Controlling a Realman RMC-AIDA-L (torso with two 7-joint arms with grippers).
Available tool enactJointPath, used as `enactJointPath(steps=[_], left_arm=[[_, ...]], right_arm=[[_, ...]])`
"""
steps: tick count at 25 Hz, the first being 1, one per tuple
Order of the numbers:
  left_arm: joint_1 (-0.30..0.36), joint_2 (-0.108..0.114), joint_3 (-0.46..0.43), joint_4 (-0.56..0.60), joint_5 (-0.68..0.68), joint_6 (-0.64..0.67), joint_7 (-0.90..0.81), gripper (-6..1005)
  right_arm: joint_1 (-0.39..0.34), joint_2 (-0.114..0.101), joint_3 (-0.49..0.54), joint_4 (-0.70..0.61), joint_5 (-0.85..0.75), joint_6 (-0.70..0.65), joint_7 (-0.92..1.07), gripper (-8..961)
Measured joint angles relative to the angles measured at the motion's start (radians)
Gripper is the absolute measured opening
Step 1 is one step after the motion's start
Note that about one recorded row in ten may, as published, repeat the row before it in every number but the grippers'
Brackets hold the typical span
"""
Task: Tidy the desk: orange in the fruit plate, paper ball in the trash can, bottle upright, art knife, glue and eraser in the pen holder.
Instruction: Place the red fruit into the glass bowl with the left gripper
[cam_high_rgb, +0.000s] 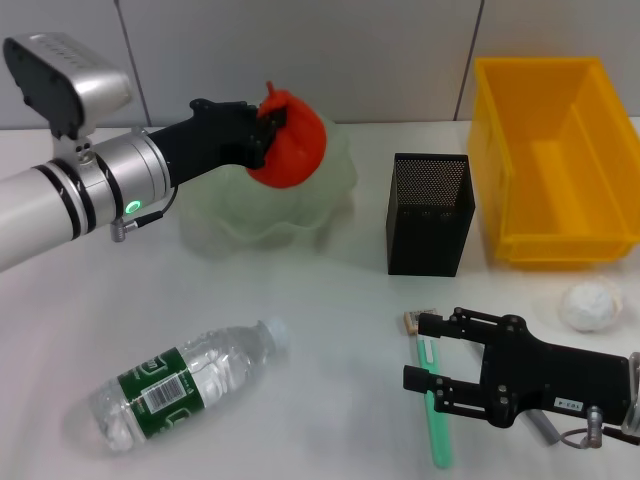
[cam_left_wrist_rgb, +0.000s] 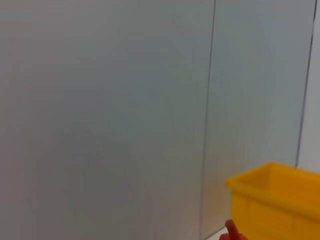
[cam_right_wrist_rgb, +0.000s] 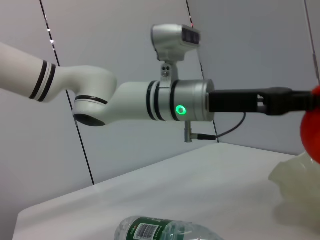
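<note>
Presently, item by item. Left gripper (cam_high_rgb: 268, 122): black fingers clamped on the round red-orange orange (cam_high_rgb: 292, 142), held in the air over the pale-green translucent fruit plate with the scalloped rim (cam_high_rgb: 225, 228), which sits at the back left of the white surface (cam_high_rgb: 330, 330). Right gripper (cam_high_rgb: 418, 352): low over the near right of the surface, fingers apart, both reaching across above a green rod-shaped tool (cam_high_rgb: 437, 426) lying there; a small beige eraser block (cam_high_rgb: 411, 321) lies just beside the upper finger. Clear plastic water bottle with green label and white cap (cam_high_rgb: 185, 381): on its side at the near left, cap toward the centre. Black mesh square pen holder (cam_high_rgb: 429, 213): upright at centre, between the fruit plate and the bright yellow rectangular trash can (cam_high_rgb: 550, 160), which stands at the back right. White crumpled paper ball (cam_high_rgb: 591, 304): on the surface just in front of the trash can, near its right corner.
</note>
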Motion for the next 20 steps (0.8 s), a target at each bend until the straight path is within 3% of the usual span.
enactJointPath(steps=[3, 11, 20], left_arm=[[-0.022, -0.002, 0.025, -0.015, -0.007, -0.106, 0.011, 63], [-0.029, -0.002, 0.027, -0.040, -0.075, -0.181, 0.036, 80], [-0.027, -0.001, 0.027, -0.046, -0.079, -0.181, 0.037, 400]], right_arm=[[0.001, 0.000, 0.000, 0.000, 0.000, 0.000, -0.008, 695], [0.006, 0.000, 0.000, 0.000, -0.001, 0.006, -0.014, 696], [0.014, -0.001, 0.000, 0.000, -0.004, 0.012, -0.014, 696]])
